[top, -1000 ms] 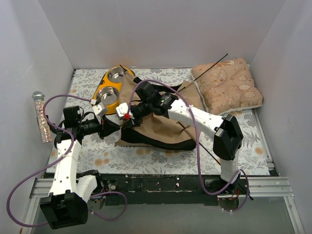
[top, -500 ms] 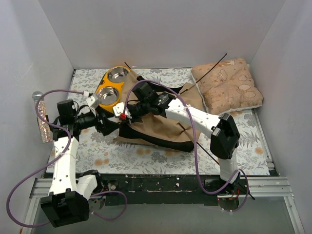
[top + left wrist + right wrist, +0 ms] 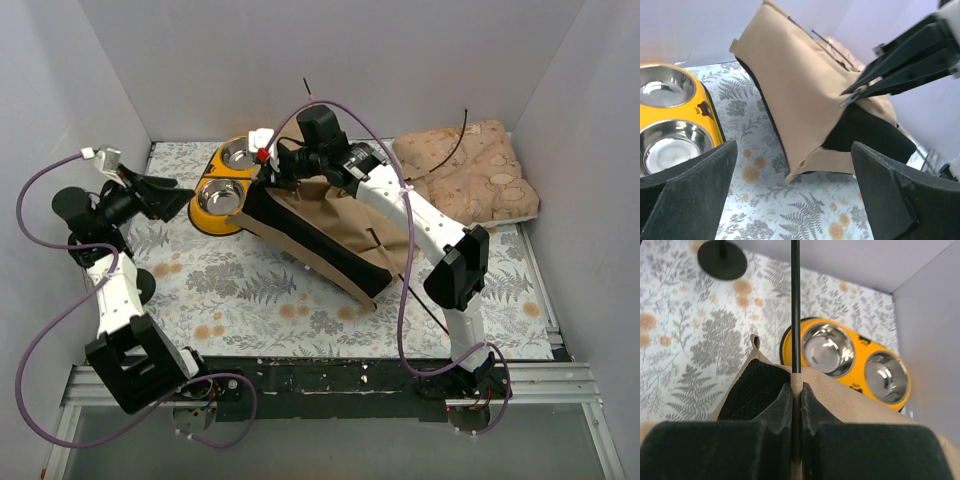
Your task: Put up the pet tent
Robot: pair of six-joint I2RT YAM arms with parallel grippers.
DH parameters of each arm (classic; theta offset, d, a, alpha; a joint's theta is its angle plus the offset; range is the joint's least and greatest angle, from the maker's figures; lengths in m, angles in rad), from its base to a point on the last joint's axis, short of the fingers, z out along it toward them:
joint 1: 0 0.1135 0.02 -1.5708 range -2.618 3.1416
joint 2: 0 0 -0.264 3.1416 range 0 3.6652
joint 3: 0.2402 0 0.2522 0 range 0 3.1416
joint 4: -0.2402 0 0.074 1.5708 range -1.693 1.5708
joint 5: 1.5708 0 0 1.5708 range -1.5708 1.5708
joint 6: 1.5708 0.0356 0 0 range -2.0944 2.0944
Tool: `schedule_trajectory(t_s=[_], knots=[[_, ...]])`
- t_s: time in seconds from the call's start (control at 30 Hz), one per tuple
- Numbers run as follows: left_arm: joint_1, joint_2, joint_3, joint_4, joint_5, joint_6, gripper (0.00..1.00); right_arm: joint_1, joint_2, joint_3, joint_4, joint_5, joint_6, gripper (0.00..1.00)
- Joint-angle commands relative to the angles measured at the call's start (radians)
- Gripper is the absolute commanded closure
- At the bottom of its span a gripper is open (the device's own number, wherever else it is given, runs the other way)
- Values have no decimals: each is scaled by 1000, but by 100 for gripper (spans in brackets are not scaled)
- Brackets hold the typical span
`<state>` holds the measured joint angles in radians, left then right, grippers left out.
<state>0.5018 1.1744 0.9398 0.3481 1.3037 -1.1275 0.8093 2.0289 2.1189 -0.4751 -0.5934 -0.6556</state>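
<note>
The pet tent [image 3: 320,225] is a tan canvas shell with a black underside, and its left end is lifted off the mat. My right gripper [image 3: 268,160] is shut on the tan sleeve where a thin black pole [image 3: 795,305] enters the tent [image 3: 850,390], above the bowl. The pole tip [image 3: 307,85] sticks out to the left over the bowl. Far to the left, my left gripper [image 3: 165,190] stands open and apart from the fabric. In the left wrist view the tent [image 3: 800,85] hangs beyond the wide-apart fingers [image 3: 685,195], with nothing between them.
A yellow double steel bowl [image 3: 225,185] sits at the back left, right under the raised tent end. The patterned cushion [image 3: 470,180] lies at the back right with a bent pole [image 3: 455,140] over it. A black round base [image 3: 142,287] stands by the left arm.
My left gripper opened, let go of the tent and pulled back to the left. The right gripper shut on the pole sleeve and lifted the tent's left end up and back.
</note>
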Motion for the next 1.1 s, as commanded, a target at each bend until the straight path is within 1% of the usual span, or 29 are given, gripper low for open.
schedule_trajectory(t_s=[0.0, 0.03, 0.07, 0.1, 0.13, 0.17, 0.23, 0.33, 0.4, 0.5, 0.6, 0.63, 0.73, 0.83, 0.9, 1.07], knots=[[80, 24, -23, 368, 184, -266, 2, -10, -10, 183, -28, 26, 67, 99], [80, 10, 0, 253, 207, -158, 2, -13, -22, 187, -26, 23, 63, 99], [78, 1, 20, 68, 209, -21, 2, -13, -38, 173, -17, 21, 60, 99], [76, -24, 45, -119, 201, 162, 2, -13, -61, 147, -4, 15, 60, 99], [64, -39, 47, -200, 198, 295, 2, -15, -91, 126, 9, 4, 60, 99], [49, -53, 25, -221, 197, 352, 2, -13, -108, 103, 26, 0, 66, 99], [40, -87, -21, -230, 177, 386, 2, -9, -130, 93, 50, 10, 74, 99], [14, -119, -58, -239, 203, 403, 4, -7, -121, 147, 36, 10, 80, 99], [-15, -160, -97, -270, 163, 477, 6, -9, -125, 148, 39, -3, 85, 99], [-64, -191, -145, -293, 114, 563, 7, -9, -163, 96, 73, -37, 91, 99], [-107, -193, -167, -299, 108, 610, 10, -13, -216, 15, 128, -54, 96, 99], [-126, -196, -174, -301, 101, 632, 11, -15, -225, 12, 131, -63, 99, 99], [-176, -209, -223, -226, 74, 609, 17, -19, -236, 21, 128, -80, 119, 99], [-210, -223, -292, -10, 25, 459, 21, -19, -240, 24, 132, -91, 135, 99], [-217, -219, -317, 102, -7, 375, 24, -21, -240, 27, 130, -92, 142, 99], [-223, -185, -325, 300, -52, 210, 31, -19, -233, 55, 112, -98, 149, 99]])
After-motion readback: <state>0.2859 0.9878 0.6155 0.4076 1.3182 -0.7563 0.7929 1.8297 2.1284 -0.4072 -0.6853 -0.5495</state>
